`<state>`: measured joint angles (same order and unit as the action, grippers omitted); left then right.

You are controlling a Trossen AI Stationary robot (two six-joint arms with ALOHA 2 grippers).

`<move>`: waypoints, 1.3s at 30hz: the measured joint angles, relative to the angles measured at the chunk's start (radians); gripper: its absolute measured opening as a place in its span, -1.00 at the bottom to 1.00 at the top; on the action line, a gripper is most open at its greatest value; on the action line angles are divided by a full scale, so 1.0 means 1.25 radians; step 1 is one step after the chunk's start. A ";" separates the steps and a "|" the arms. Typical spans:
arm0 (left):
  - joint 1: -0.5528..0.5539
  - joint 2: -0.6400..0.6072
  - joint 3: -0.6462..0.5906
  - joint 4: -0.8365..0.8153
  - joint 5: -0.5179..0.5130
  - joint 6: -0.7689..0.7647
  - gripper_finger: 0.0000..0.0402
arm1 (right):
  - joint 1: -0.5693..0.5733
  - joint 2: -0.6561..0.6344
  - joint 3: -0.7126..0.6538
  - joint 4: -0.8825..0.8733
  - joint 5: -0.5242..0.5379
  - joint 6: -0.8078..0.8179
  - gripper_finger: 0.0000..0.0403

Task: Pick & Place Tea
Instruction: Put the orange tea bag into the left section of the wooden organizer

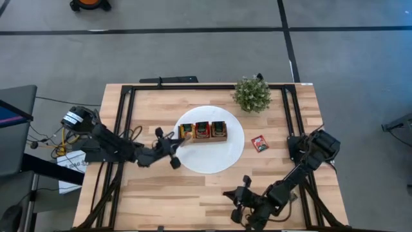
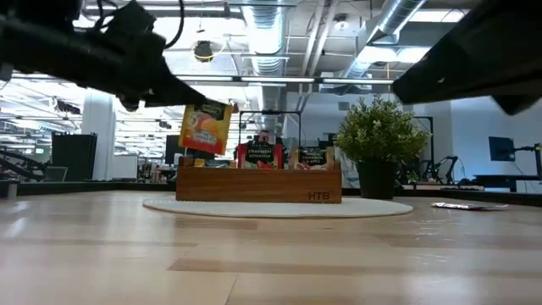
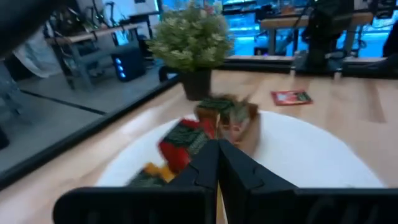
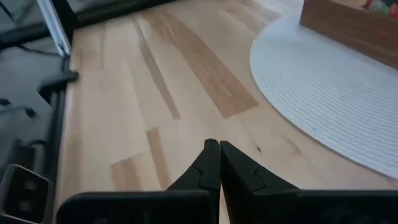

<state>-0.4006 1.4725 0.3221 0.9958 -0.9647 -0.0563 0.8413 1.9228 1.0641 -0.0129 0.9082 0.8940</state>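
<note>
High view: wooden box (image 1: 203, 131) holds sachets (image 1: 202, 129) in three compartments.

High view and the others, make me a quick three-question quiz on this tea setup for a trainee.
1. True or false: the left gripper holds a yellow-orange sachet.
2. The loose red sachet lies on: A the white disc, B the table, C the wooden box.
3. Fill in: the right gripper has its fingers ____.
Key: 1 true; 2 B; 3 shut.
</note>
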 joint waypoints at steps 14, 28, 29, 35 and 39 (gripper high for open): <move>0.219 0.000 -0.033 -0.018 0.272 0.121 -1.00 | -0.046 -0.006 0.006 0.051 -0.079 -0.065 -1.00; 0.243 0.001 -0.033 0.004 0.267 0.230 -1.00 | -0.041 -0.006 0.006 0.051 -0.079 -0.066 -1.00; 0.245 0.001 -0.033 -0.008 0.282 0.219 -1.00 | -0.041 -0.006 0.006 0.051 -0.079 -0.066 -1.00; 0.247 0.001 -0.033 -0.068 0.308 0.183 -1.00 | -0.041 -0.006 0.006 0.050 -0.079 -0.067 -1.00; 0.248 0.001 -0.033 -0.089 0.308 0.179 -1.00 | -0.041 -0.006 0.006 0.050 -0.079 -0.067 -1.00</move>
<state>-0.0911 1.4738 0.2813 0.8841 -0.5797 0.1677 0.7898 1.9148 1.0721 0.0498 0.8089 0.8104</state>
